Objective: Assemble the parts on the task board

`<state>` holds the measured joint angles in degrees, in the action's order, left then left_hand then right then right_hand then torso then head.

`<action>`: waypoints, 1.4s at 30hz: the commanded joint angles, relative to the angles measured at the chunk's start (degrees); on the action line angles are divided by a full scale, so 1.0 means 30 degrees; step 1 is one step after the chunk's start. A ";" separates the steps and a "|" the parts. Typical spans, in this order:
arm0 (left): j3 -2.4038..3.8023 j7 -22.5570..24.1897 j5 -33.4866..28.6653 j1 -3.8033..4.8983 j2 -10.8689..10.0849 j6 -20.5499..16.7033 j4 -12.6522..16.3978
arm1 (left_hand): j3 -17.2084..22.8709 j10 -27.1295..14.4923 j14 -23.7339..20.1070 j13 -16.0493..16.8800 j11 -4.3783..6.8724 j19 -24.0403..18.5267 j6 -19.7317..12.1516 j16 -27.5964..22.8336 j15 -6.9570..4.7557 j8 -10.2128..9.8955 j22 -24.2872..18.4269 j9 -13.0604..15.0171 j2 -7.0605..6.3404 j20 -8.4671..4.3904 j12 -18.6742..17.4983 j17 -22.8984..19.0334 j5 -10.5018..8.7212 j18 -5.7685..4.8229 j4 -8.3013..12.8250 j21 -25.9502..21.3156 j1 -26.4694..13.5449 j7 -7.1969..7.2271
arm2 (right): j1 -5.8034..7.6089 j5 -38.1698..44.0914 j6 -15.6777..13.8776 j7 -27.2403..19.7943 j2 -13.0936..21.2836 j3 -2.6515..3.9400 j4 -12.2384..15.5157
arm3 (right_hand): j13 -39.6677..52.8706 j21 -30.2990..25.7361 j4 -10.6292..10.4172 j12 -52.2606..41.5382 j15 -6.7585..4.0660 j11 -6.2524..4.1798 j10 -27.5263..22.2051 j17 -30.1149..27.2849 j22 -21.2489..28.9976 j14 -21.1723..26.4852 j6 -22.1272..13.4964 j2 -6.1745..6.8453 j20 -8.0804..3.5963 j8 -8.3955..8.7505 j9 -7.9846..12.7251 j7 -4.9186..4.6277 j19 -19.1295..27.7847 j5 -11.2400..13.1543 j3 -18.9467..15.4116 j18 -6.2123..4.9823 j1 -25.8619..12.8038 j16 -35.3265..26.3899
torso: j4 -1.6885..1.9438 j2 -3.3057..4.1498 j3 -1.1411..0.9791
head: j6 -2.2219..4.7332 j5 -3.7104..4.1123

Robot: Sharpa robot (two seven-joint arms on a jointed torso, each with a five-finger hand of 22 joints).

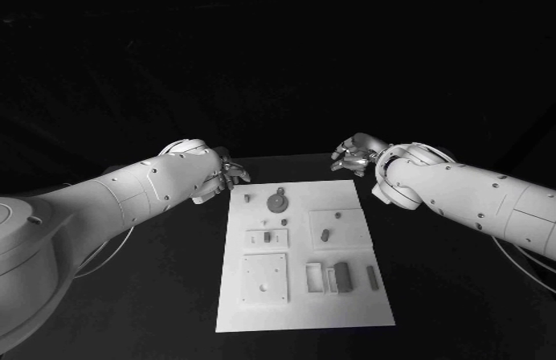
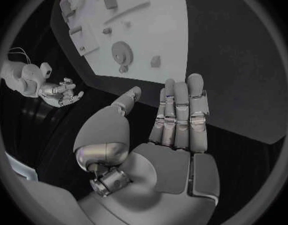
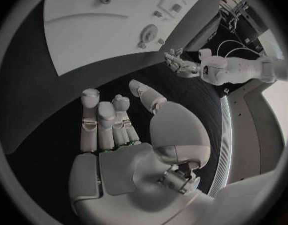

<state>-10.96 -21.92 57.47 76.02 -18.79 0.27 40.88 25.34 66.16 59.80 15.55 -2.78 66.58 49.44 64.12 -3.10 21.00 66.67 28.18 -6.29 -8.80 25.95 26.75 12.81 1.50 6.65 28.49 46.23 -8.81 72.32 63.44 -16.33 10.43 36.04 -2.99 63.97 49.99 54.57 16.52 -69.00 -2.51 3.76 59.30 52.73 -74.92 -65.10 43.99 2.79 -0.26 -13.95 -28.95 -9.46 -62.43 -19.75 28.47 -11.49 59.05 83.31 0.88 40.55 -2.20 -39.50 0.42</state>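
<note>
The board (image 1: 304,255) lies flat in the middle of the black table (image 1: 139,296), its long side running away from the robot. The left hand (image 1: 223,177) is down at the table just off the board's far left corner; the left wrist view shows its fingers (image 2: 181,115) straight and side by side, thumb set apart, palm bare, nothing held. The right hand (image 1: 353,156) hangs just beyond the board's far right corner; the right wrist view shows its fingers (image 3: 103,122) likewise extended with the thumb apart and nothing in the palm. Neither hand touches the board or any part. On the board, a round disc part (image 1: 278,202) sits near the far edge, with a small peg (image 1: 247,197) to its left. A small part (image 1: 267,236) stands in a raised rectangular frame at mid-left, and another small part (image 1: 325,234) lies in the square recess at mid-right. Nearer the robot, a large square plate (image 1: 264,278) occupies the left side; to its right a dark block (image 1: 341,277) lies beside a pale frame, and a narrow bar (image 1: 373,276) lies near the right edge. Whether these parts are seated or loose cannot be told.
</note>
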 commanded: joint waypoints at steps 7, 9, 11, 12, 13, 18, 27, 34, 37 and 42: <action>0.0005 0.0513 0.0359 -0.0312 0.0389 0.0452 -0.0748 | -0.0238 0.0389 0.0301 0.0214 0.0088 0.0379 0.0429 0.0168 -0.0155 -0.0177 0.0319 -0.0075 -0.0086 -0.0094 -0.0261 0.0560 -0.0182 0.1251 -0.0239 0.0329 -0.0384 0.0135 | -0.0005 0.0087 0.0058 -0.0073 -0.0019 0.0004 0.0088 | -0.0020 -0.0100 -0.0027 -0.0114 0.0044 -0.0005 -0.0145 -0.0024 -0.0248 0.0070 0.0098 -0.0122 -0.0064 -0.0117 0.0030 -0.0274 -0.0053 -0.0139 0.0145 -0.1168 -0.0123 0.0022 | -0.0009 0.0002 -0.0031 | -0.0088 0.0063; 0.0001 0.0519 0.0361 -0.0396 0.0464 0.0587 -0.0825 | -0.0233 0.0574 0.0389 0.0314 0.0159 0.0493 0.0633 0.0262 -0.0226 -0.0170 0.0459 -0.0063 -0.0009 -0.0148 -0.0276 0.0780 -0.0129 0.1276 -0.0220 0.0455 -0.0362 0.0208 | -0.0005 0.0087 0.0063 -0.0073 -0.0023 0.0004 0.0097 | -0.0021 -0.0100 -0.0026 -0.0115 0.0044 -0.0005 -0.0144 -0.0025 -0.0249 0.0070 0.0099 -0.0122 -0.0064 -0.0117 0.0031 -0.0274 -0.0053 -0.0141 0.0146 -0.1169 -0.0124 0.0022 | 0.0004 -0.0004 -0.0024 | -0.0114 0.0089; -0.0006 0.0559 0.0355 -0.0496 0.0539 0.0631 -0.0902 | -0.0241 0.0757 0.0486 0.0420 0.0226 0.0610 0.0836 0.0367 -0.0304 -0.0159 0.0608 -0.0044 0.0057 -0.0209 -0.0284 0.1014 -0.0095 0.1293 -0.0187 0.0589 -0.0342 0.0282 | -0.0005 0.0087 0.0061 -0.0073 -0.0034 0.0004 0.0112 | -0.0021 -0.0100 -0.0026 -0.0115 0.0044 -0.0005 -0.0144 -0.0025 -0.0249 0.0069 0.0098 -0.0121 -0.0064 -0.0117 0.0031 -0.0274 -0.0053 -0.0141 0.0146 -0.1169 -0.0126 0.0022 | 0.0013 -0.0008 -0.0015 | -0.0143 0.0115; -0.0006 0.0581 0.0350 -0.0555 0.0548 0.0545 -0.0913 | -0.0237 0.0791 0.0500 0.0445 0.0249 0.0625 0.0890 0.0387 -0.0313 -0.0155 0.0643 -0.0038 0.0098 -0.0222 -0.0294 0.1073 -0.0094 0.1294 -0.0186 0.0613 -0.0341 0.0297 | -0.0005 0.0087 0.0054 -0.0070 -0.0023 0.0004 0.0139 | -0.0022 -0.0100 -0.0026 -0.0116 0.0044 -0.0005 -0.0144 -0.0025 -0.0249 0.0069 0.0098 -0.0121 -0.0064 -0.0118 0.0031 -0.0274 -0.0053 -0.0142 0.0146 -0.1168 -0.0127 0.0022 | 0.0014 -0.0011 -0.0013 | -0.0146 0.0115; -0.0004 0.0621 0.0302 -0.0641 0.0550 0.0424 -0.0914 | -0.0232 0.0831 0.0518 0.0473 0.0267 0.0649 0.0949 0.0407 -0.0330 -0.0151 0.0683 -0.0031 0.0147 -0.0237 -0.0304 0.1138 -0.0082 0.1296 -0.0185 0.0644 -0.0338 0.0317 | -0.0005 0.0087 0.0054 -0.0070 -0.0019 0.0004 0.0156 | -0.0022 -0.0100 -0.0026 -0.0116 0.0044 -0.0005 -0.0144 -0.0025 -0.0249 0.0069 0.0099 -0.0121 -0.0064 -0.0118 0.0031 -0.0274 -0.0053 -0.0142 0.0146 -0.1169 -0.0128 0.0022 | 0.0011 -0.0006 -0.0015 | -0.0156 0.0112; 0.0001 0.0770 0.0024 -0.0918 0.0669 0.0034 -0.1151 | -0.0335 0.0906 0.0741 0.0622 0.0321 0.0880 0.1115 0.0844 -0.0411 -0.0263 0.1103 -0.0039 0.0247 -0.0357 -0.0478 0.1668 -0.0071 0.1339 -0.0061 0.1022 -0.0320 0.0363 | -0.0005 0.0089 0.0060 -0.0077 -0.0023 0.0004 0.0185 | -0.0023 -0.0099 -0.0026 -0.0117 0.0044 -0.0005 -0.0143 -0.0026 -0.0250 0.0067 0.0099 -0.0120 -0.0064 -0.0119 0.0031 -0.0274 -0.0054 -0.0144 0.0146 -0.1169 -0.0134 0.0023 | 0.0005 0.0018 0.0004 | -0.0172 0.0165; 0.0001 0.0696 -0.0126 -0.0951 0.0762 0.0095 -0.1251 | -0.0354 0.1016 0.0719 0.0726 0.0364 0.0891 0.1269 0.0981 -0.0453 -0.0281 0.1311 -0.0023 0.0308 -0.0394 -0.0519 0.1860 -0.0064 0.1362 0.0001 0.1163 -0.0298 0.0410 | -0.0007 0.0089 0.0074 -0.0084 -0.0120 0.0004 0.0128 | -0.0027 -0.0098 -0.0025 -0.0119 0.0044 -0.0005 -0.0142 -0.0028 -0.0251 0.0066 0.0099 -0.0118 -0.0063 -0.0120 0.0032 -0.0274 -0.0054 -0.0148 0.0148 -0.1168 -0.0144 0.0024 | 0.0057 -0.0010 -0.0040 | -0.0311 0.0194; 0.0001 0.0704 -0.0154 -0.1038 0.0858 0.0307 -0.1272 | -0.0353 0.1132 0.0747 0.0823 0.0414 0.0938 0.1435 0.1081 -0.0500 -0.0265 0.1465 0.0006 0.0390 -0.0432 -0.0525 0.2001 -0.0026 0.1382 0.0054 0.1276 -0.0265 0.0467 | -0.0007 0.0089 0.0082 -0.0082 -0.0135 0.0004 0.0169 | -0.0030 -0.0099 -0.0024 -0.0120 0.0044 -0.0005 -0.0142 -0.0030 -0.0251 0.0065 0.0099 -0.0120 -0.0063 -0.0122 0.0033 -0.0274 -0.0054 -0.0151 0.0151 -0.1168 -0.0148 0.0024 | 0.0033 -0.0026 -0.0023 | -0.0406 0.0172; 0.0001 0.0724 -0.0262 -0.1099 0.0916 0.0435 -0.1275 | -0.0331 0.1197 0.0758 0.0876 0.0440 0.0954 0.1515 0.1117 -0.0523 -0.0260 0.1540 0.0023 0.0462 -0.0450 -0.0528 0.2067 -0.0003 0.1388 0.0136 0.1325 -0.0183 0.0496 | -0.0007 0.0089 0.0074 -0.0082 -0.0137 0.0004 0.0174 | -0.0031 -0.0099 -0.0024 -0.0120 0.0044 -0.0005 -0.0142 -0.0030 -0.0252 0.0064 0.0099 -0.0120 -0.0063 -0.0122 0.0033 -0.0274 -0.0054 -0.0152 0.0152 -0.1168 -0.0150 0.0024 | 0.0022 -0.0039 -0.0024 | -0.0414 0.0165; 0.0001 0.0718 -0.0276 -0.1196 0.0999 0.0342 -0.1365 | -0.0280 0.1305 0.0765 0.0979 0.0479 0.0952 0.1676 0.1156 -0.0558 -0.0251 0.1679 0.0061 0.0631 -0.0474 -0.0553 0.2184 0.0022 0.1383 0.0415 0.1393 0.0073 0.0546 | -0.0007 0.0089 0.0071 -0.0084 -0.0144 0.0004 0.0183 | -0.0032 -0.0099 -0.0024 -0.0121 0.0044 -0.0005 -0.0142 -0.0031 -0.0252 0.0064 0.0098 -0.0121 -0.0063 -0.0123 0.0034 -0.0274 -0.0054 -0.0153 0.0154 -0.1169 -0.0155 0.0024 | 0.0021 -0.0039 -0.0038 | -0.0433 0.0193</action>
<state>-10.97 -20.46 57.19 72.46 -15.96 0.92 36.88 24.48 69.80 61.96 18.40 -1.31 69.12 54.06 67.23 -4.60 20.36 71.65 28.30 -4.72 -10.13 24.62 33.24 12.66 1.21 7.53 32.37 46.23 -7.25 72.31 63.44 -16.32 10.43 35.67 -2.99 64.41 49.93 54.57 16.36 -69.00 -2.51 3.76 59.30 52.73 -74.92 -65.10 43.86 2.56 -0.26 -13.95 -28.90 -9.60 -62.43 -19.97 28.63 -11.49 58.83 83.31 0.97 40.44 -2.29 -40.76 0.94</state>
